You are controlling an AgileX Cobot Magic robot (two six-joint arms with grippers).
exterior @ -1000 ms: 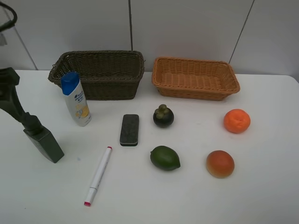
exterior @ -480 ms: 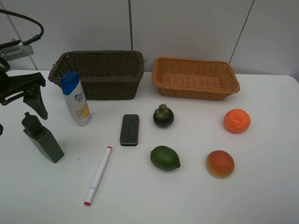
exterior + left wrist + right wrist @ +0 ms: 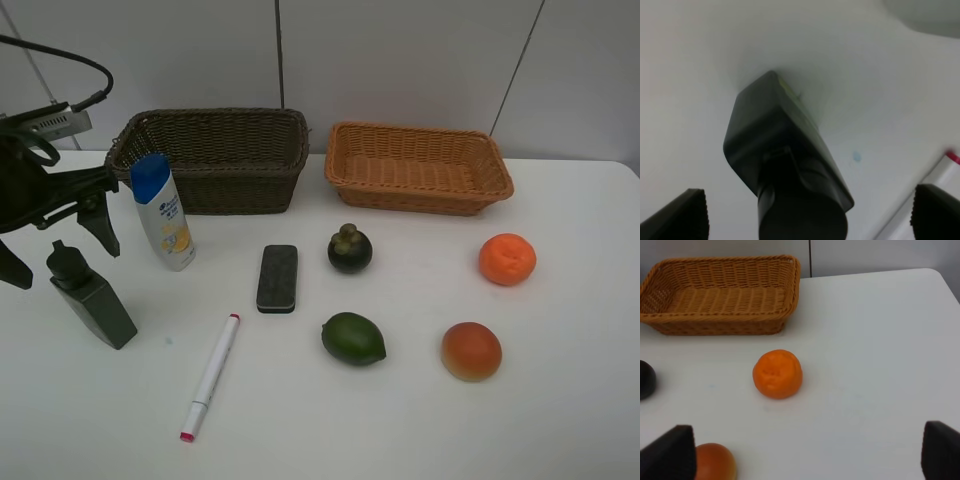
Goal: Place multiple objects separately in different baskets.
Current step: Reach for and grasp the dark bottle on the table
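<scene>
Plainly, we see a white counter [image 3: 400,430] set against a pale panelled wall [image 3: 400,60] with dark seams. At the back stand a deep dark brown basket [image 3: 230,190] and, to its right, a shallower tan basket [image 3: 420,195], apart from each other. In front lie a white shampoo bottle [image 3: 163,215] with a blue cap, a black eraser [image 3: 277,278], a white marker [image 3: 211,376], a mangosteen [image 3: 349,249], an orange [image 3: 507,259], a green fruit [image 3: 353,338] and a red-orange fruit [image 3: 471,351], none touching.

The left tool [image 3: 64,262] hangs spread wide over the dark green bottle [image 3: 95,305], one finger on each side of its cap and clear of it. Its arm is cut off at the picture's edge. From its wrist the bottle is a dark blur.

The right tool [image 3: 805,452] shows only from its own wrist, spread and holding nothing, high above the table. There the mangosteen is cut off at the edge.
</scene>
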